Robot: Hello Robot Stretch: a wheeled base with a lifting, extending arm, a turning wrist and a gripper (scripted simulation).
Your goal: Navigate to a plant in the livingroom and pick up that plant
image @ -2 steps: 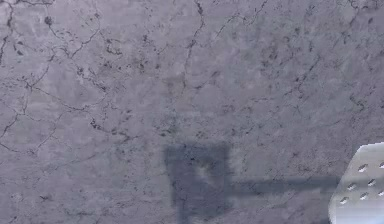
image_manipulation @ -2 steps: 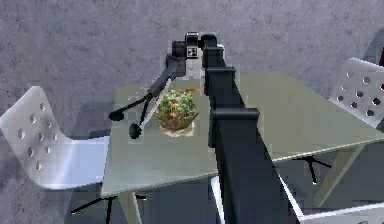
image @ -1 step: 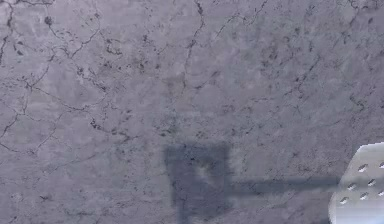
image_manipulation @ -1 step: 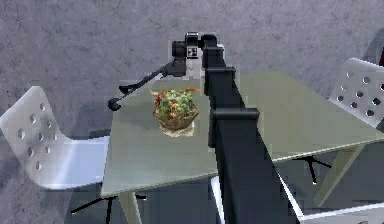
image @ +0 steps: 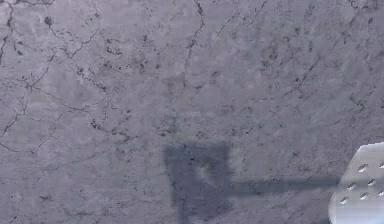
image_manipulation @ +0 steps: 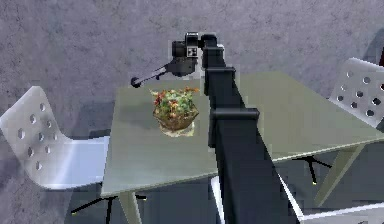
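Note:
A small leafy plant (image_manipulation: 177,108) with green and reddish leaves stands on a pale green square table (image_manipulation: 150,160) in the arm side view, toward the table's far edge. The dark arm rises from the bottom edge and crosses the tabletop just right of the plant. At its far end the gripper (image_manipulation: 142,78) points left, with its thin fingers above and left of the plant near the table's far edge. I cannot tell whether it holds anything.
White perforated chairs stand at the table: one on the left (image_manipulation: 40,140), one at the right (image_manipulation: 360,90). Grey marbled floor (image_manipulation: 80,40) lies beyond the table. In the forward view, a white chair part (image: 365,180) juts in at the lower right over marbled grey surface.

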